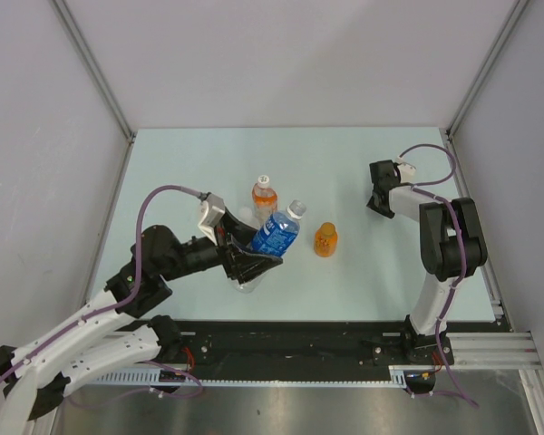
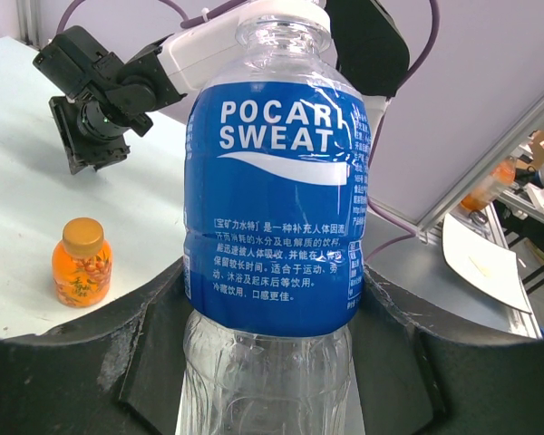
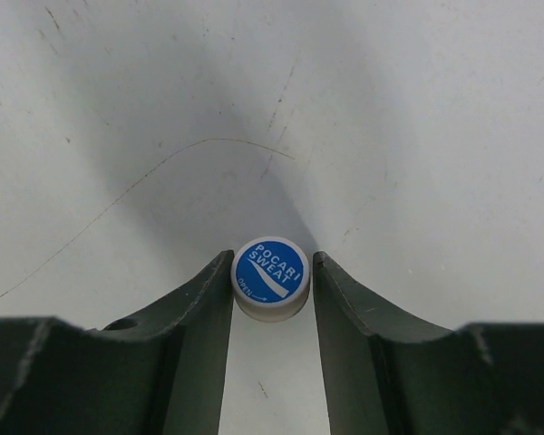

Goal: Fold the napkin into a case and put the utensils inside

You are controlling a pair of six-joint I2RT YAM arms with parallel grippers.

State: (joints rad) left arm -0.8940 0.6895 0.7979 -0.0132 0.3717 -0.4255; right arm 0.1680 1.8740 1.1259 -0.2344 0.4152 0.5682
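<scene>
No napkin or utensils are in view. A Pocari Sweat bottle (image 1: 276, 234) with a blue label is tilted above the table, and my left gripper (image 1: 254, 263) is shut on its clear lower body. In the left wrist view the bottle (image 2: 272, 181) fills the middle between the dark fingers (image 2: 136, 344). At the back right, my right gripper (image 1: 379, 204) points down at the table. Its wrist view shows a small blue-and-white Pocari Sweat cap (image 3: 270, 276) on the table between the fingertips (image 3: 204, 317). The left finger touches the cap and a sliver of gap shows on the right.
A small orange bottle (image 1: 325, 240) stands right of the held bottle, also seen in the left wrist view (image 2: 82, 263). A taller bottle with an orange drink (image 1: 265, 198) stands just behind the held one. Grey walls with metal posts enclose the pale table (image 1: 181, 163).
</scene>
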